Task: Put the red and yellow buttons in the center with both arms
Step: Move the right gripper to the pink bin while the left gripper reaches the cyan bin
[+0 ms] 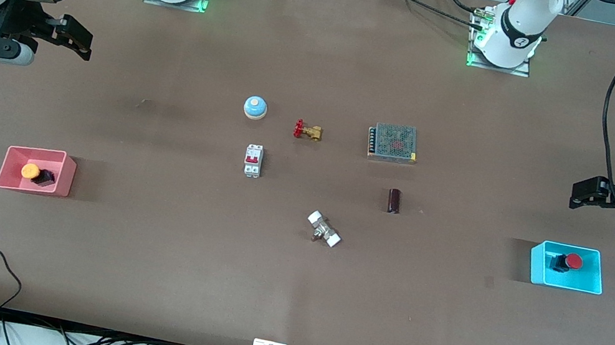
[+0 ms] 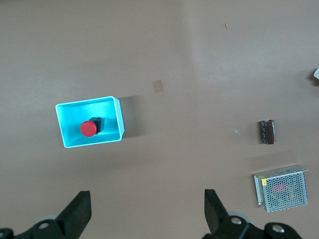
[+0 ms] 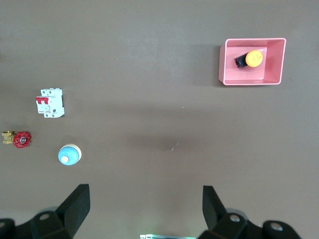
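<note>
The yellow button (image 1: 31, 171) lies in a pink tray (image 1: 8, 165) at the right arm's end of the table. It also shows in the right wrist view (image 3: 254, 58). The red button (image 1: 573, 262) lies in a cyan tray (image 1: 598, 274) at the left arm's end, and shows in the left wrist view (image 2: 88, 129). My right gripper (image 1: 86, 46) hangs open and empty, high over bare table beside the pink tray. My left gripper (image 1: 575, 196) hangs open and empty above the table beside the cyan tray. The brown table center (image 1: 305, 188) holds several small items.
Around the center lie a blue bell (image 1: 255, 107), a brass valve with a red handle (image 1: 308, 131), a white circuit breaker (image 1: 253, 160), a mesh power supply (image 1: 393, 143), a dark cylinder (image 1: 394, 201) and a white-ended fitting (image 1: 324, 229).
</note>
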Action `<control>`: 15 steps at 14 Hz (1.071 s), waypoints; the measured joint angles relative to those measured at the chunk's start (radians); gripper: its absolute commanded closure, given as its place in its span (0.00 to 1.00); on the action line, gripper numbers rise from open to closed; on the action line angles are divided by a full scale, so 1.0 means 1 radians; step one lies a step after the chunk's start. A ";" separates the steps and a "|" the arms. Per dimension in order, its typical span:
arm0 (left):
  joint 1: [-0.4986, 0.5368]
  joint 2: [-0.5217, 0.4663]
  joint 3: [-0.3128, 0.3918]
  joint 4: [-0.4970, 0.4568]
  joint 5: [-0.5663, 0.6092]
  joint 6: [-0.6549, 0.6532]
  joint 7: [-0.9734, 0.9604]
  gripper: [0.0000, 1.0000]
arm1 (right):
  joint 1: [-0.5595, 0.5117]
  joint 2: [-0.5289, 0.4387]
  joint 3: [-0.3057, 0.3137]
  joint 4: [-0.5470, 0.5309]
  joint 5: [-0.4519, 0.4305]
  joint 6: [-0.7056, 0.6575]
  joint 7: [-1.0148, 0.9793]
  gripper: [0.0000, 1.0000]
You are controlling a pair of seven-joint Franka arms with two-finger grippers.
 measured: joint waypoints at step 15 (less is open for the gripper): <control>-0.134 -0.065 0.159 -0.130 0.000 0.054 0.000 0.00 | -0.006 0.014 -0.003 -0.042 0.000 0.013 0.000 0.00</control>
